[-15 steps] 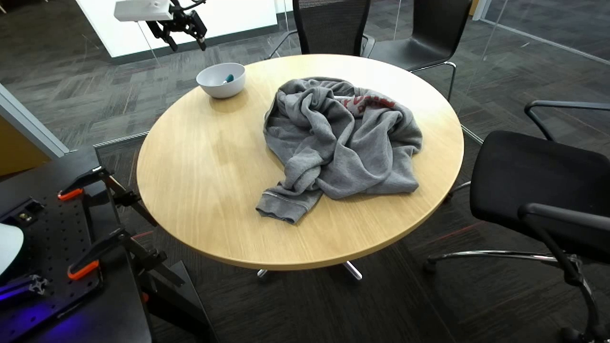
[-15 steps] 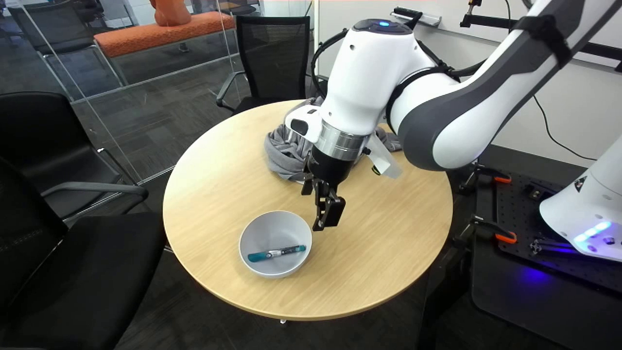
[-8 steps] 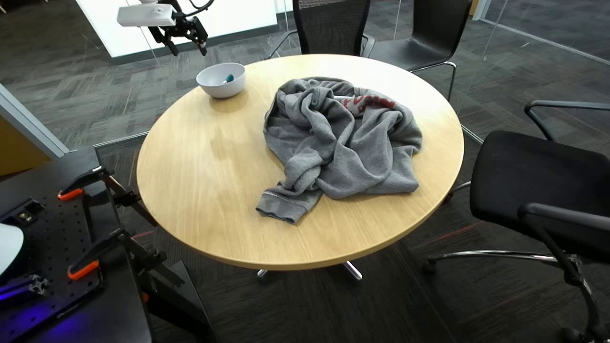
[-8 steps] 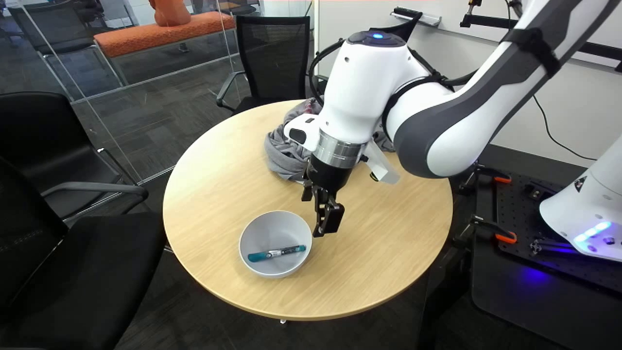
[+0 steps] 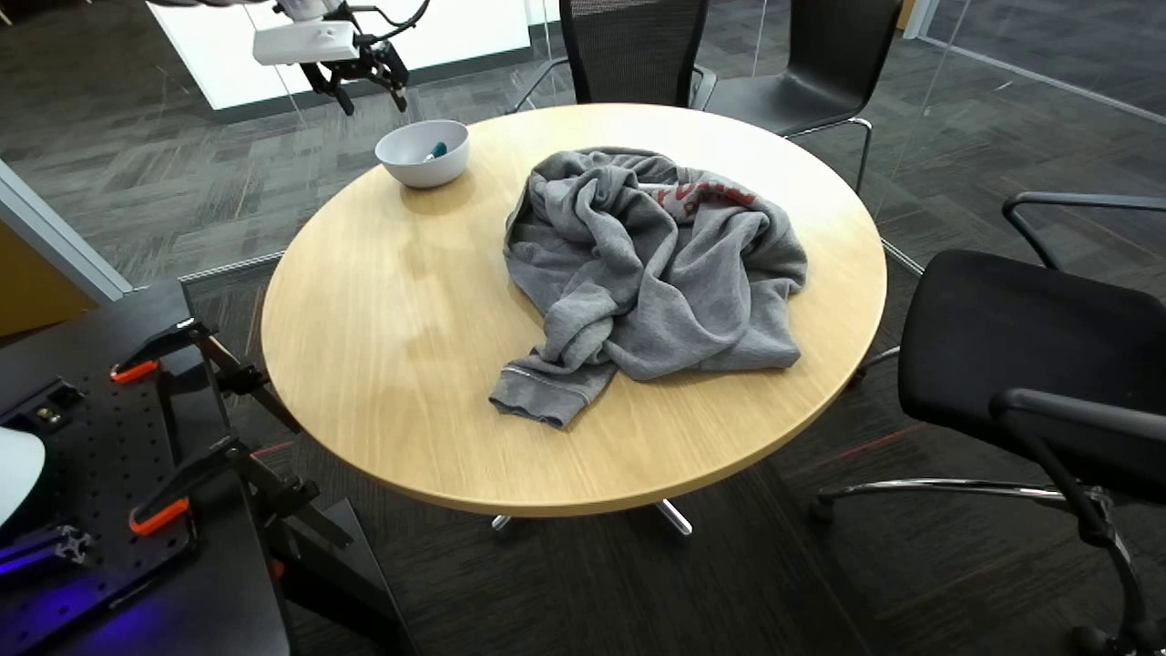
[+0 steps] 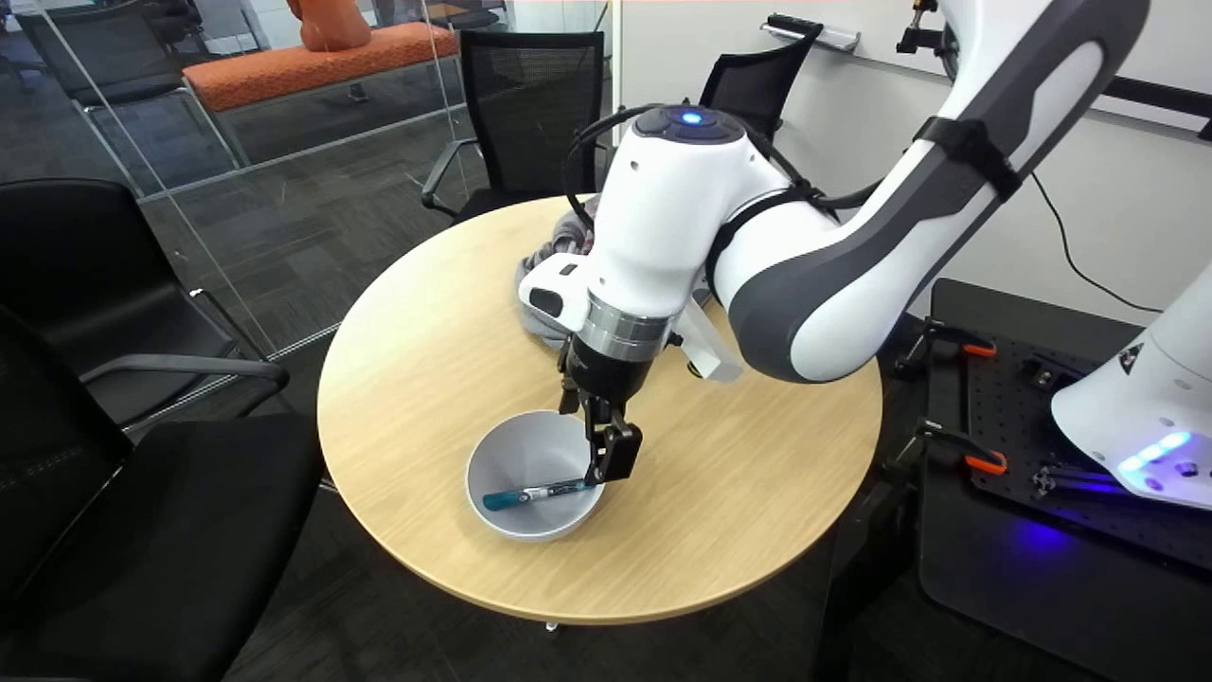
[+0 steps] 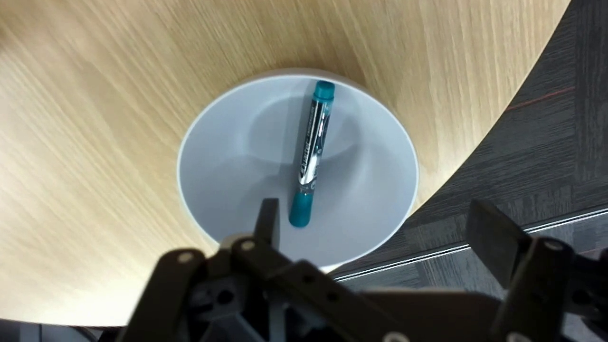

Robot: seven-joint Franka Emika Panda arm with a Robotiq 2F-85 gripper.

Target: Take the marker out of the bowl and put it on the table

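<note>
The pale grey bowl (image 7: pixel 380 190) is sitting upright on the round wooden desk (image 7: pixel 118 118), close to its edge, and the marker (image 7: pixel 313 147) is lying inside it, one end resting near the rim. The marker is showing teal ends and a silver-and-black barrel with lettering running lengthwise. The jaws are hanging near the bowl, spread wide apart. In the wrist view, one finger (image 7: pixel 269 223) is covering part of the bowl's near rim while its partner is showing against the floor (image 7: pixel 522 171). A grey cloth heap (image 5: pixel 656 273) bearing red lettering is lying crumpled on the desk. In an exterior view, a pad (image 6: pixel 617 455) is crossing in front of the bowl's rim by the marker's end, and the white arm (image 6: pixel 653 218) is blocking much of the heap. Black chairs (image 5: pixel 1029 364) are standing around the desk.
</note>
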